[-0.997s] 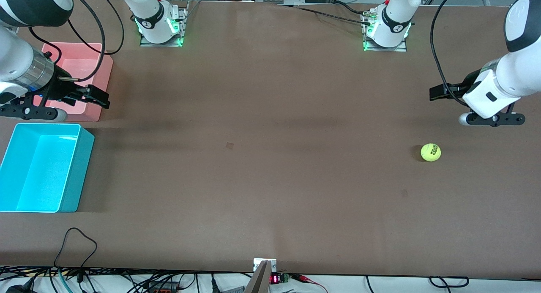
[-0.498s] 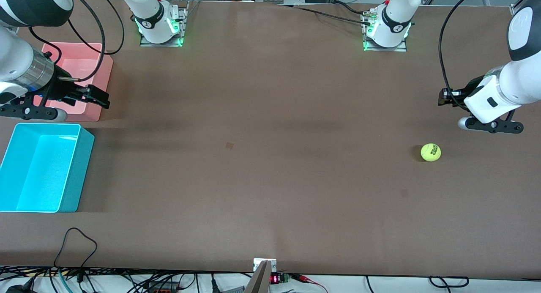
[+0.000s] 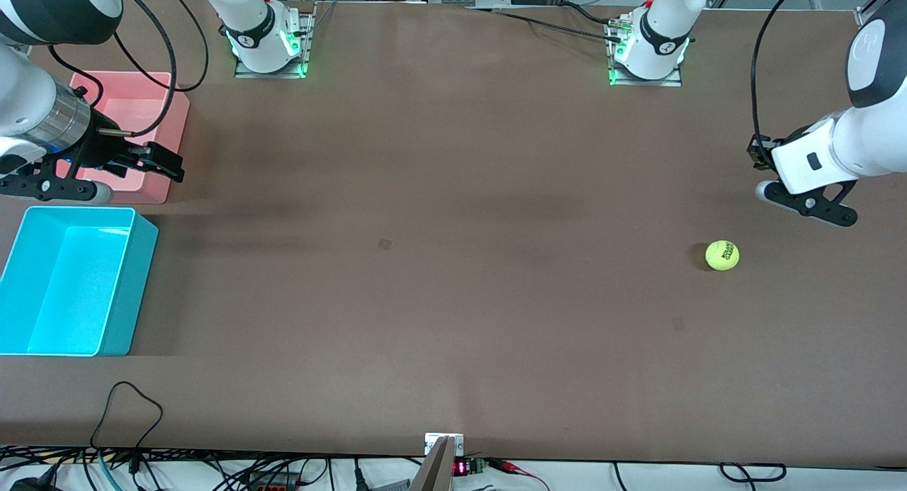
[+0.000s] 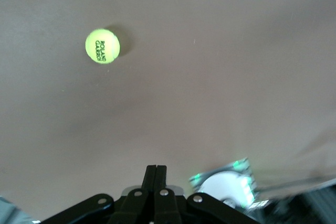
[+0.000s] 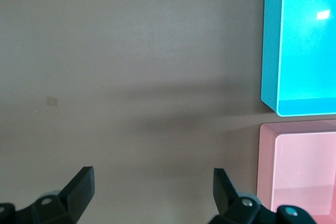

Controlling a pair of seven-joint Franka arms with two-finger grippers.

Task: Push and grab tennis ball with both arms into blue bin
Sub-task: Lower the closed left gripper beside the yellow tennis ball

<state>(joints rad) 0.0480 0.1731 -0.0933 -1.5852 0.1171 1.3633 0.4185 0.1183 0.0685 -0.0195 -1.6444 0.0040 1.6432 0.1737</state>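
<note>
1. Front view: the left arm (image 3: pixel 861 137) comes in from the tabletop's (image 3: pixel 453 264) left-arm end with its forearm roughly level, and the left gripper (image 3: pixel 759 153) hangs over bare tabletop, its jaws closed on nothing. The tennis ball (image 3: pixel 722 255) rests on the tabletop close by, nearer the front camera than the spot under that gripper. The right arm (image 3: pixel 35 115) waits at the other end; the right gripper (image 3: pixel 164 163) hovers over the edge of the pink bin (image 3: pixel 152 115) with its jaws spread wide. The blue bin (image 3: pixel 142 278) sits just beside the pink bin, nearer the front camera, well apart from the ball.

2. Left wrist view: the left gripper's (image 4: pixel 155 171) two fingers are pressed together, holding nothing. The ball (image 4: pixel 102 46), black lettering up, lies apart from them on bare tabletop.

3. Right wrist view: the right gripper's (image 5: pixel 152 192) fingers (image 5: pixel 80 184) stand far apart over bare tabletop. The blue bin (image 5: pixel 270 51) and pink bin (image 5: pixel 268 166) lie side by side.
</note>
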